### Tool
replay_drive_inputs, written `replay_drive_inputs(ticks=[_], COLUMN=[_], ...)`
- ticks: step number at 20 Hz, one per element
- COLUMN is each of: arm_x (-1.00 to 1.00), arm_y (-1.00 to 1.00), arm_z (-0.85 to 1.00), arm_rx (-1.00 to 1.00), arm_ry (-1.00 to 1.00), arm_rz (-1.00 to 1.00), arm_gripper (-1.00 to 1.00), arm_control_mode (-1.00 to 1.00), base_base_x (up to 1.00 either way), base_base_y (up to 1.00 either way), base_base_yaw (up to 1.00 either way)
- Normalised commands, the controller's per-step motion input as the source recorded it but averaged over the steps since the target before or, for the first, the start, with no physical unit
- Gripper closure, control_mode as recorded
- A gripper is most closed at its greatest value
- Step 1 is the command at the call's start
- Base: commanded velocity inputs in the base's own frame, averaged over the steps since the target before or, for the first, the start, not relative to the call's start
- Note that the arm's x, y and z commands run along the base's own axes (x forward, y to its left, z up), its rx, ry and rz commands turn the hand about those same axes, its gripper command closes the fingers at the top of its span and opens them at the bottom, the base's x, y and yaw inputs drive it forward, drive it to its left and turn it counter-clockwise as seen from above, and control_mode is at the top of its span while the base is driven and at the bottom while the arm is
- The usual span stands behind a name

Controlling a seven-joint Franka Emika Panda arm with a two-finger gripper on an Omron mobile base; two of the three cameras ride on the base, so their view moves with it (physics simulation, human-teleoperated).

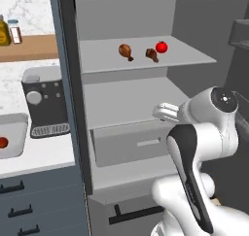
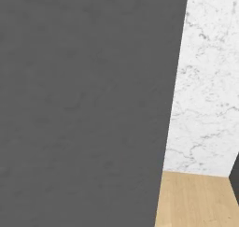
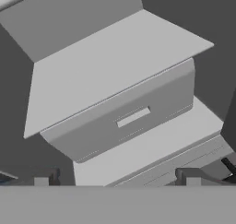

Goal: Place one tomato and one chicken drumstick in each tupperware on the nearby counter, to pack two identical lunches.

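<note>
Up top, drumsticks [image 1: 126, 51] [image 1: 152, 55] bone-ends toward camera, tomato [image 1: 161, 47] beside, end effector [image 3: 119, 177] fingers apart, empty

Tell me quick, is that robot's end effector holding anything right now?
End effector: open and empty, its two tips wide apart, facing the fridge drawer.

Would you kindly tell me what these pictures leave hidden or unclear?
- Tupperware, left base view: cut off by the left edge; of the tomato inside, more than half shows.
- Second tupperware: in none of the pictures.
- End effector, hand view: only the fingertips rise above the bottom band.
- Right base view: a dark panel blocks the scene.
</note>
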Motion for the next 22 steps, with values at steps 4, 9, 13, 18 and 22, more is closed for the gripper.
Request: replay_drive_inputs(ticks=[4, 9, 13, 18, 22], arm_x=[0.00, 0.62, 0.16, 0.04, 0.41], arm_y=[0.00, 0.07, 0.06, 0.22, 0.19], arm_z=[0.00, 0.68, 1.00, 1.00, 0.77], arm_rx=[0.00, -0.06, -0.18, -0.26, -0.21], arm_ry=[0.00, -0.01, -0.06, -0.04, -0.09], arm_rz=[0.00, 0.09, 0.21, 0.17, 0.13], arm_gripper=[-1.00, -1.00, -1.00, -1.00, -1.00], arm_control_mode=[1.00, -1.00, -1.00, -1.00, -1.00], base_base_x=[1.00, 0.20, 0.00, 0.00, 0.00], base_base_y=[0.13, 0.06, 0.00, 0.00, 0.00], base_base_yaw=[0.07, 0.02, 0.00, 0.00, 0.00])
